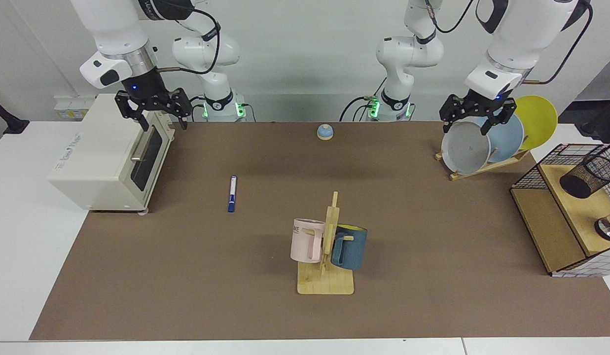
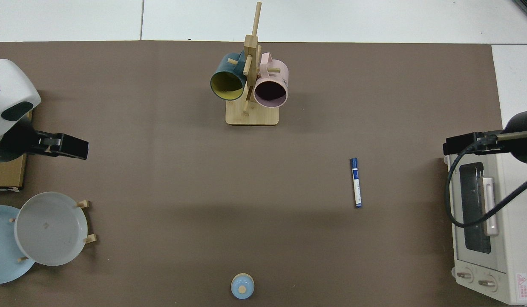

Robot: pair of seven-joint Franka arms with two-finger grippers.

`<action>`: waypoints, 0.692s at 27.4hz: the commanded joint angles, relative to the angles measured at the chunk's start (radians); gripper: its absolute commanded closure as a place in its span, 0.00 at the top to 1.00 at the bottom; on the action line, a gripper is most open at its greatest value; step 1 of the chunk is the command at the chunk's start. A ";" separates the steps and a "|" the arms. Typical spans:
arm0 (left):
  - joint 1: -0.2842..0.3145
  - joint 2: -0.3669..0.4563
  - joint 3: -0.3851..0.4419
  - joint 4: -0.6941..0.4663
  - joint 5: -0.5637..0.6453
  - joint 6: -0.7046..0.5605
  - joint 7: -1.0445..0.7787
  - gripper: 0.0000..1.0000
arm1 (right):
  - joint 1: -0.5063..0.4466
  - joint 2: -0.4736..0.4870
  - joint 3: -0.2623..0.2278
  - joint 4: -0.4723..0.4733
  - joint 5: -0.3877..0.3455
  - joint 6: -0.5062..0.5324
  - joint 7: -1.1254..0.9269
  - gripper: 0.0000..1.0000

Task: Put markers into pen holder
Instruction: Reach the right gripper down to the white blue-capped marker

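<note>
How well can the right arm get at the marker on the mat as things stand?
Probably well. The marker lies flat on bare mat, nothing touching it. The right gripper hangs open above the toaster oven, on the marker's side. The mug rack stands apart. The left gripper waits, open, over the plates.

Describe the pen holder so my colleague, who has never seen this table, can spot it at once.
Start at the wire-grid frame with wooden shelves on the table edge nearest the left arm. On its upper shelf sits the pen holder, a black mesh cup. Unlike the pink mug and blue mug mid-table, it has no handle.
</note>
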 commanded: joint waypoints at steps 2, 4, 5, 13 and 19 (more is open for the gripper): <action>0.007 -0.012 -0.006 -0.019 -0.010 -0.002 -0.003 1.00 | -0.020 -0.033 0.010 -0.038 0.008 -0.007 -0.026 1.00; 0.007 -0.017 -0.006 -0.024 -0.010 -0.001 -0.001 1.00 | -0.020 -0.035 0.010 -0.039 0.009 -0.007 -0.026 1.00; 0.007 -0.017 -0.006 -0.028 -0.010 0.002 0.000 1.00 | -0.020 -0.035 0.010 -0.041 0.011 -0.006 -0.026 1.00; 0.008 -0.116 -0.004 -0.206 -0.010 0.131 0.123 1.00 | -0.009 -0.033 0.010 -0.095 0.022 0.014 -0.019 1.00; 0.004 -0.127 -0.001 -0.222 -0.010 0.134 0.120 1.00 | 0.014 -0.032 0.011 -0.161 0.022 0.092 -0.020 1.00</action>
